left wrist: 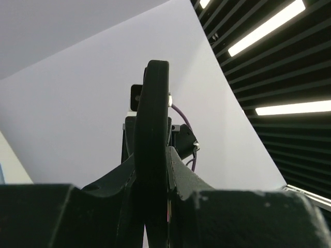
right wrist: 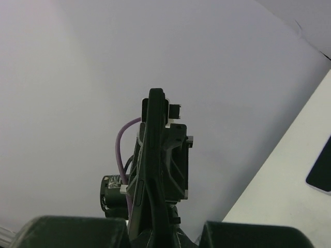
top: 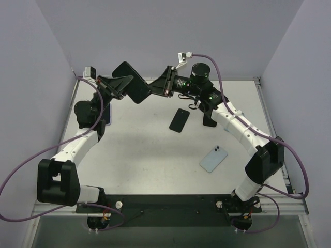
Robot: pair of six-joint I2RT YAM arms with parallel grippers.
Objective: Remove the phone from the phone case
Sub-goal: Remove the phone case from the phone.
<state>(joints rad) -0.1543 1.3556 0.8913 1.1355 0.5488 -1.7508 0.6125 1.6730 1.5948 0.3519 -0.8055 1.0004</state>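
A black phone [top: 132, 82] in its black phone case hangs above the far left of the table, between both arms. My left gripper [top: 123, 86] is shut on its left half. In the left wrist view the phone [left wrist: 155, 113] stands edge-on, with my left gripper [left wrist: 155, 160] pinching it from both sides. My right gripper [top: 159, 89] meets the phone's right end. In the right wrist view the phone [right wrist: 155, 129] is also edge-on. The case's edge [right wrist: 161, 209] bends away from it and runs down into my shut right gripper [right wrist: 161, 242].
A second black phone [top: 179, 120] lies flat on the white table [top: 139, 155] near the middle. A light blue phone [top: 213, 158] lies nearer, to the right. A blue object [top: 109, 118] shows under the left arm. Grey walls enclose three sides.
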